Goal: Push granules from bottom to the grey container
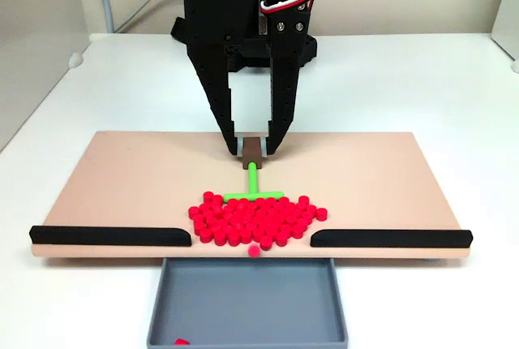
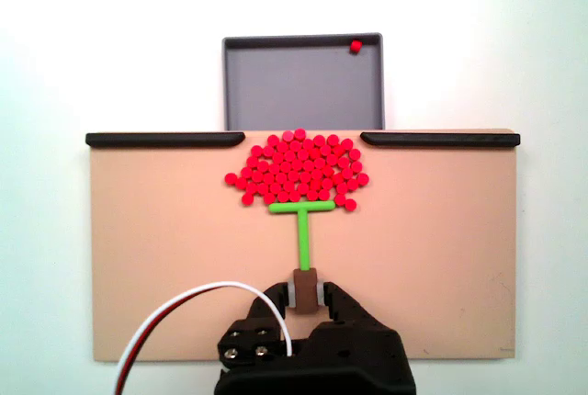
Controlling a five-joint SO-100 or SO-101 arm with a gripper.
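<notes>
Nearest the camera in a fixed view, the grey container [image 1: 251,304] sits on the white table [image 1: 454,81] just below the tan board [image 1: 122,178], with one stray red pellet [image 1: 182,341] at its near wall. The board's near edge carries two black strips [image 1: 105,235] that leave a gap in the middle, in line with the container. The granules [image 1: 255,221] lie heaped in a loose, wide cluster right at that gap, one of them already at the lip. Behind the heap, touching it, is the crossbar of the green T-shaped pusher [image 1: 253,195], whose stem runs back to a brown handle block [image 1: 252,151]. The pincer [image 1: 253,148] is narrowed onto that block, gripping it from both sides; the other fixed view shows the same grip [image 2: 305,290]. The granules look light, hard and free-rolling, so they should slide easily but also scatter sideways past the short crossbar, whose ends the cluster already overhangs. No hold on them is needed; the handle block seems the right place to grip, and a slow, straight push should suit best.
</notes>
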